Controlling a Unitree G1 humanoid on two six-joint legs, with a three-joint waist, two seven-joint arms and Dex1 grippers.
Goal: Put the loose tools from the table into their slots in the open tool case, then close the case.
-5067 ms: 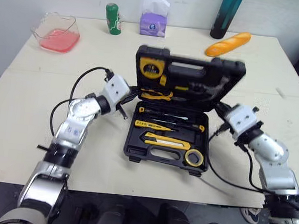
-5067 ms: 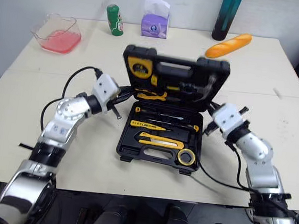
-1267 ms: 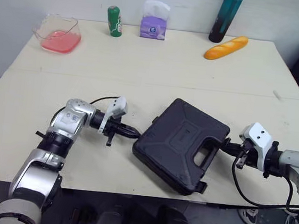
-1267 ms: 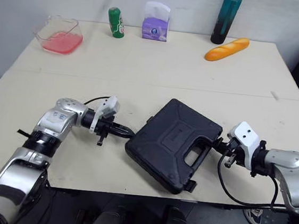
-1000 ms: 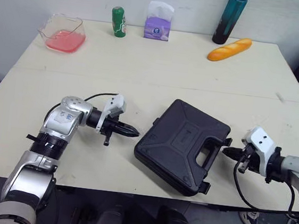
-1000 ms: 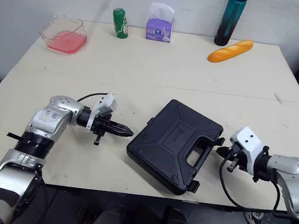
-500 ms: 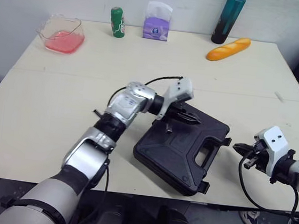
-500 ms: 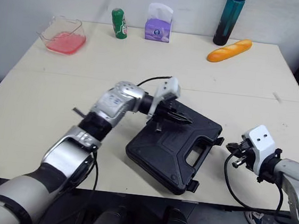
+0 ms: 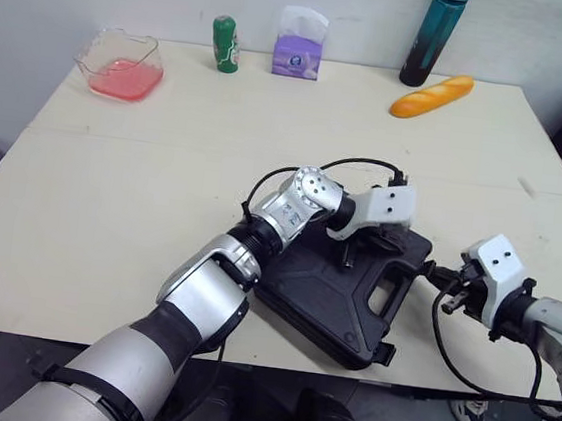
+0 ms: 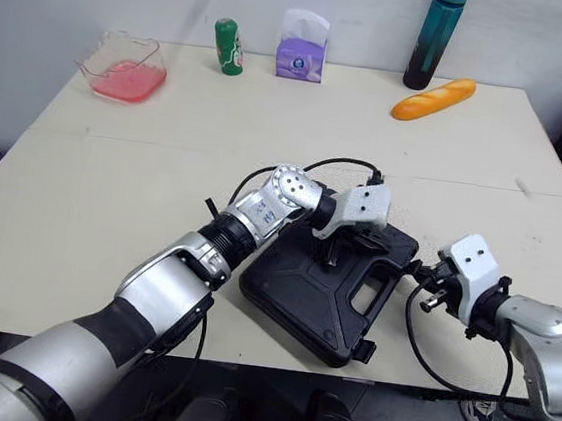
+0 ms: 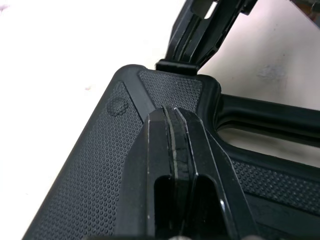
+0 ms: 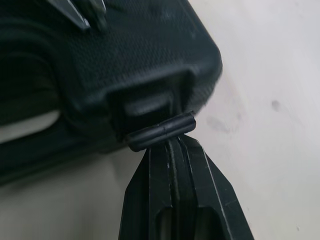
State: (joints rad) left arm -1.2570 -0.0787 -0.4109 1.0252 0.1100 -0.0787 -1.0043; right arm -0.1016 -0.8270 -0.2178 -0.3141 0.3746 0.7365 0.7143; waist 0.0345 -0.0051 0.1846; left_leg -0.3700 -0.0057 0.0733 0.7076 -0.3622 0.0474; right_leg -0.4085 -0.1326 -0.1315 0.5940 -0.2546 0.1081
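Observation:
The black tool case lies closed and skewed near the table's front edge, handle cut-out toward my right. My left gripper reaches across the lid with its fingers shut together, tips resting on the textured top near the far right corner. My right gripper's fingers are just beyond that corner. My right gripper is shut too, and its tips touch the underside of a hanging latch flap on the case's right edge. No loose tools lie on the table.
Along the table's back edge stand a pink tub, a green can, a purple tissue box and a teal bottle; a bread loaf lies beside the bottle. Black cables trail from both wrists.
The case, open five seconds ago, is closed. In the last half second my left gripper slid right across the lid to its far corner, and my right gripper moved in to the latch.

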